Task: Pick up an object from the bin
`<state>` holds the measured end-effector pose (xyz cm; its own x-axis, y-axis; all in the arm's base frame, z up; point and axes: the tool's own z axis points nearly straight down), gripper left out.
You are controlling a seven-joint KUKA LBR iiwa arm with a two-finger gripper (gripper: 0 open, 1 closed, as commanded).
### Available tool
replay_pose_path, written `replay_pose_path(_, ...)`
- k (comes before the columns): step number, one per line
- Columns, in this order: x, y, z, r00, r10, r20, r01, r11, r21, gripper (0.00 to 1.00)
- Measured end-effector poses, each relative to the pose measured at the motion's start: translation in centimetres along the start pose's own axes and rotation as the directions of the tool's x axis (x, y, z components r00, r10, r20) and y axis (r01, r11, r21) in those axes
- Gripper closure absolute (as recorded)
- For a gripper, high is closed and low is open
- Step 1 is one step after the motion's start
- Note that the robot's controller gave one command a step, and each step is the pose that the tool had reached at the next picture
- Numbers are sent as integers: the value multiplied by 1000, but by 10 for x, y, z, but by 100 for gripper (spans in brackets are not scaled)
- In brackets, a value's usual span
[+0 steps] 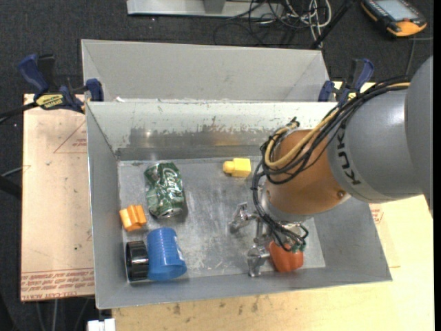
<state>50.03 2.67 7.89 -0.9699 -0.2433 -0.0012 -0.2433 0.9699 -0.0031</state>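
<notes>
Camera view: dark floor (62,19) with loose cables (310,9) at the top. The grey metal bin (207,119) sits mid-frame and its floor is scuffed.

The arm (386,143) comes in from the right. Its orange wrist cover (303,178), wrapped in black and yellow leads, hangs over the right half of the bin floor.

The jaws are down near the floor, right of centre toward the near edge, and are released. The two metal fingers (241,221) stand apart, one farther in and one close to the near edge, with bare bin floor showing between them.

Nearest thing is an orange-red lump (286,261) with a bit of green on its top. It lies by the near-right corner, just beside the nearer finger on that finger's right. It's outside the gap, so not gripped. Can't tell whether it touches the finger.

Other contents:
- The yellow block (238,167) is at the foot of the far wall, just left of the wrist cover.
- The crushed green can (165,192) is left of centre.
- The small orange block (133,217) is near the left wall, just beside the can.
- The blue ribbed cup (165,254) lies on its side at the near-left corner.
- A black round piece (136,261) is against the cup's left end.

The left-side group is well apart from the jaws.
</notes>
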Motion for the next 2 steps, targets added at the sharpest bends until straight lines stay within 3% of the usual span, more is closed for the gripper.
replay_pose_path(1, -6, -19, 6, 826, -564, 6, 564, 826, -4, 100)
replay_pose_path(2, -6, -19, 6, 825, -564, 6, 564, 825, -4, 100)
